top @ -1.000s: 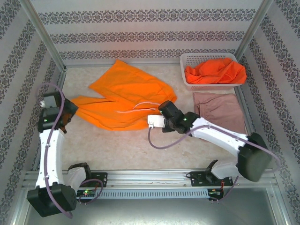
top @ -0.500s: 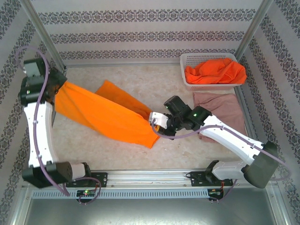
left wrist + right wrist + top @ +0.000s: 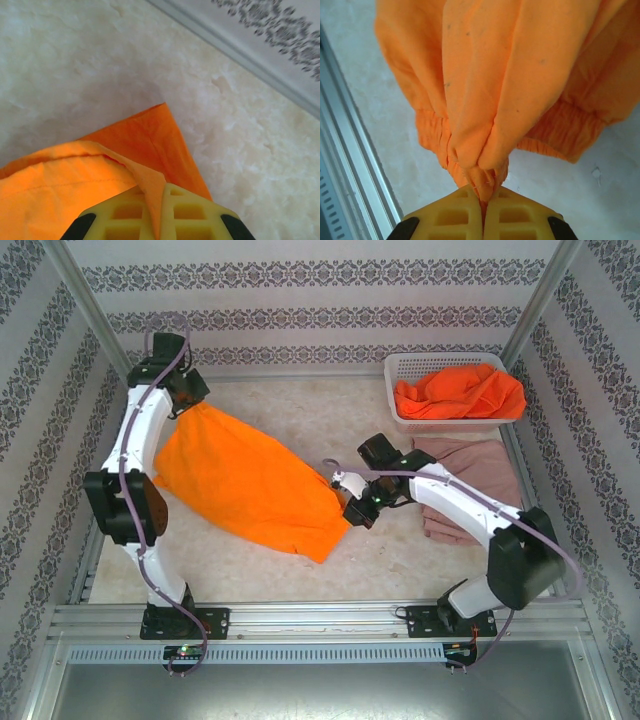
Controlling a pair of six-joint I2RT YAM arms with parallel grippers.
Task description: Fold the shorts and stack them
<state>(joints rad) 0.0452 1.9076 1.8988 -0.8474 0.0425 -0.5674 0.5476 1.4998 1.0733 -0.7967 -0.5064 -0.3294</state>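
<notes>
a pair of orange shorts is stretched as one broad sheet between the two arms, running from the upper left of the top view down to the centre. the left fingers, high at the upper left near the back wall, are closed tight on one edge; in the left wrist view the yellow left fingers pinch a fold of the cloth at the bottom of the frame, and an orange corner points up over the pale worktop. the right fingers, at the centre, are closed on the other end; in the right wrist view the right fingers clamp a gathered bunch of the elastic waistband, and the shorts fill the upper frame. how much of the sheet rests on the worktop i cannot tell. at the upper right a white basket holds a heap of orange shorts. just below it the pink shorts lie flat, partly under the right arm.
</notes>
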